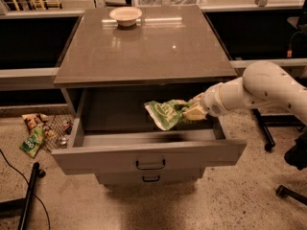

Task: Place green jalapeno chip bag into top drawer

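Far back on the surface (144, 47): a pale bowl (125, 16). On the floor at left: scattered snack packets (33, 140). Pulled open: the top drawer (148, 155), with the narrower drawer (151, 178) below shut. Hanging within the open drawer: green jalapeno chip bag (165, 114), clamped in the tool (192, 111).
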Robot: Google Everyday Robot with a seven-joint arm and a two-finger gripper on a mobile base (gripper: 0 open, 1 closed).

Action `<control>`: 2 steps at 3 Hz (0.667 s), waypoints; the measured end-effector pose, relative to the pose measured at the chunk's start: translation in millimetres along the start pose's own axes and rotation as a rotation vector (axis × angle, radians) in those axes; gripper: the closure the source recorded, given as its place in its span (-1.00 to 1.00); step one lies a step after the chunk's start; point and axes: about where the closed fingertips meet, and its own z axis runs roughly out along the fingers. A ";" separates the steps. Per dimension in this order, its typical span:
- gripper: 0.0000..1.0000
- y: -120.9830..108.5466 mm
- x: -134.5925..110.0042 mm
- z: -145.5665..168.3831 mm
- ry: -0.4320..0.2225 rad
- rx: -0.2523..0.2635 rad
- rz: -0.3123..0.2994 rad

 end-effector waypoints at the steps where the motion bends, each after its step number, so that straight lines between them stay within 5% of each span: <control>1: 0.62 -15.7 21.4 22.4 0.001 0.014 0.075; 2: 0.15 -24.8 30.8 36.0 -0.006 0.021 0.116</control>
